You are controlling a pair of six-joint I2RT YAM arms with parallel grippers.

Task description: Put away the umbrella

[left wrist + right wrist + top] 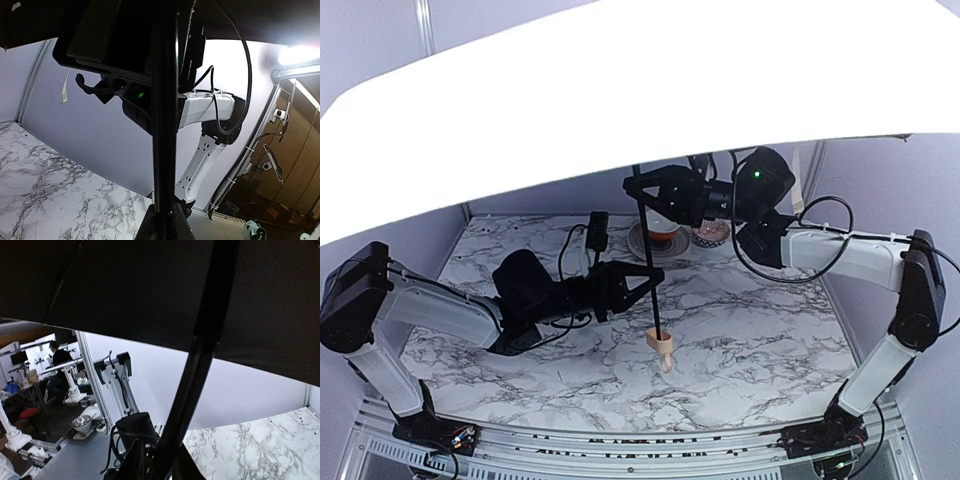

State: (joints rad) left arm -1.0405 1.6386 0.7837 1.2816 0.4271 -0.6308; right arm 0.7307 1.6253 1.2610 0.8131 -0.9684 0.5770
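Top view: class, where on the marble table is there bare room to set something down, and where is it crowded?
Free: the near-right part of the table, between the umbrella and the right arm; also the strip between the left arm and the near edge. Crowded: back centre, with a plate, a bowl and cables.

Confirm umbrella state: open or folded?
Open. The umbrella is spread wide across the top view, and its dark underside shows in both wrist views. Its shaft stands near upright, tan handle down at the table.
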